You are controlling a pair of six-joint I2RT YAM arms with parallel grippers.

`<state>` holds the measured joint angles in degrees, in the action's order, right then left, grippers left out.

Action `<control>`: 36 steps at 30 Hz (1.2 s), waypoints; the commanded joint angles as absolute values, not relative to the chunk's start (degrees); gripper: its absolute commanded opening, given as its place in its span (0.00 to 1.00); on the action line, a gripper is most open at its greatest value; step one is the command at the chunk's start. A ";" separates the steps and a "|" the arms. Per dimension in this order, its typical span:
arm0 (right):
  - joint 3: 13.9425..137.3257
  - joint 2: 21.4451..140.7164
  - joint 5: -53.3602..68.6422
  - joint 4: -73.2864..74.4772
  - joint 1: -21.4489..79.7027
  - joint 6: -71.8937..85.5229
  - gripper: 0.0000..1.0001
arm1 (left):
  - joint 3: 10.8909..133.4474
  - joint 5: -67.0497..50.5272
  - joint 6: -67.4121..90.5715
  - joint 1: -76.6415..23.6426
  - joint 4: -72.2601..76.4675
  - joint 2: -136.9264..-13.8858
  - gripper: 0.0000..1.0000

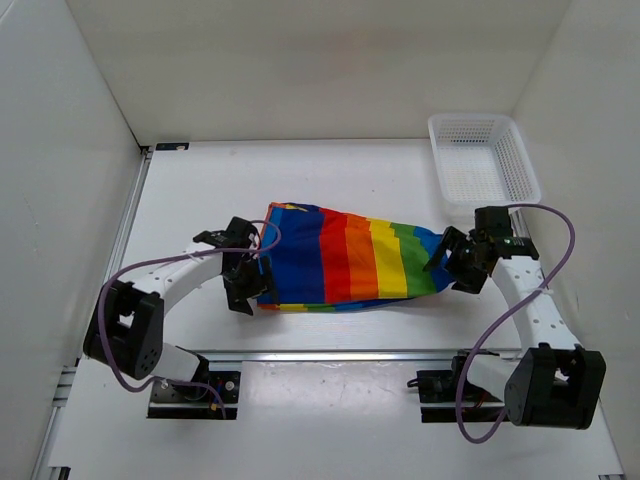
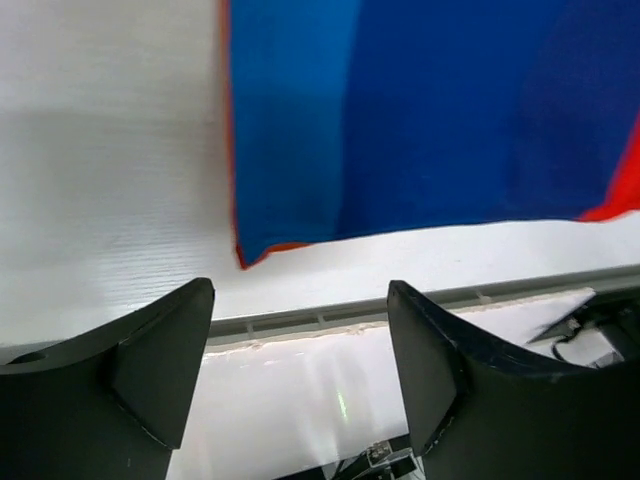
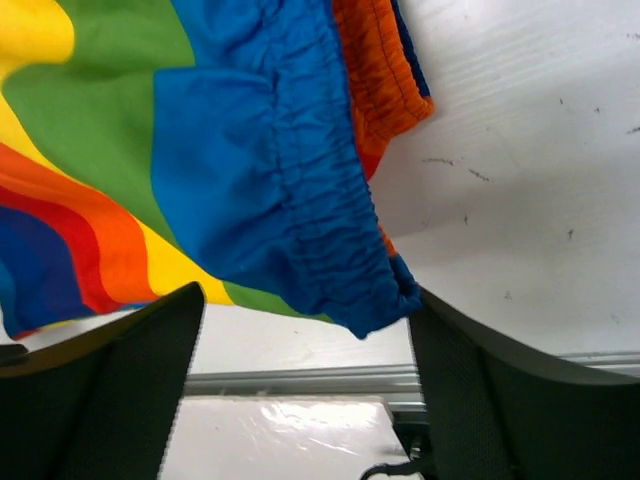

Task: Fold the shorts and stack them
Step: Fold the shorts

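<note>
Shorts lie flat on the white table as one striped band (blue end left, blue waistband end right). At the shorts' left end the left gripper stands with its jaws spread wide and nothing between them. At their waistband end the right gripper is likewise spread wide, gripping nothing. Beyond the shorts' right end, apart from them, sits a white mesh basket.
</note>
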<state>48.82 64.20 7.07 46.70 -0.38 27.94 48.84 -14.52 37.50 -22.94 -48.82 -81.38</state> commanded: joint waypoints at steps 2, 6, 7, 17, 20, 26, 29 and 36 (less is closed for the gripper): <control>48.08 65.82 7.30 42.71 -0.70 28.92 0.90 | 47.11 -10.47 41.04 -23.03 -47.90 -80.33 0.89; 46.94 69.60 7.29 40.17 -0.70 28.92 0.92 | 47.11 -9.93 41.04 -23.55 -45.44 -83.49 0.95; 46.41 70.48 6.69 39.12 -0.70 29.44 0.92 | 47.11 -9.93 41.65 -23.55 -44.66 -85.06 0.95; 41.22 76.02 4.48 28.93 -1.23 32.07 0.85 | 48.16 -9.93 41.13 -24.17 -40.00 -96.67 0.72; 39.02 78.57 5.97 22.69 -1.23 33.57 0.66 | 48.69 -9.32 41.66 -24.17 -39.47 -97.29 0.50; 39.45 82.27 7.12 18.90 -1.23 33.67 0.19 | 50.36 -9.49 42.45 -24.17 -39.46 -96.68 0.10; 43.83 81.66 6.60 22.30 -1.23 32.88 0.00 | 53.43 -9.49 41.76 -22.33 -41.91 -94.14 0.10; 65.06 82.86 7.55 30.04 -1.23 31.38 0.00 | 78.45 -4.13 34.99 -13.55 -54.82 -93.86 0.10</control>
<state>53.95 82.19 8.67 28.95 -0.67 32.82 68.34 -9.89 39.22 -17.23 -50.13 -95.42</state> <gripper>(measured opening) 0.154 0.133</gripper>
